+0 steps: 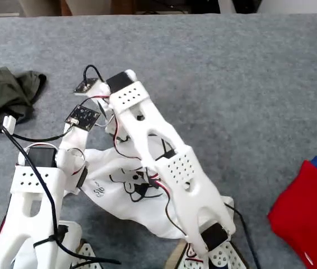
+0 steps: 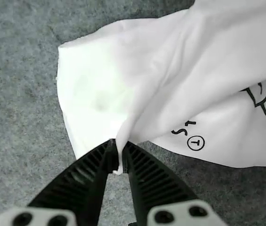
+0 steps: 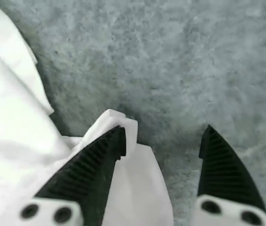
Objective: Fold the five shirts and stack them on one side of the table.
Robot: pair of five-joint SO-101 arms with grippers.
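Pinching a fold of the white shirt, the left pincer is clamped tight; the right pincer stands apart over the shirt's edge on the desk.

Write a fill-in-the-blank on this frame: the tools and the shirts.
1. The left tool is ___ on an edge of the white shirt.
2. The right tool stands ___, with one finger over a fold of that shirt.
3. In the high view, the dark green shirt lies at the picture's ___ edge.
4. The red shirt lies at that picture's ___ edge.

Missing words: shut; open; left; right.
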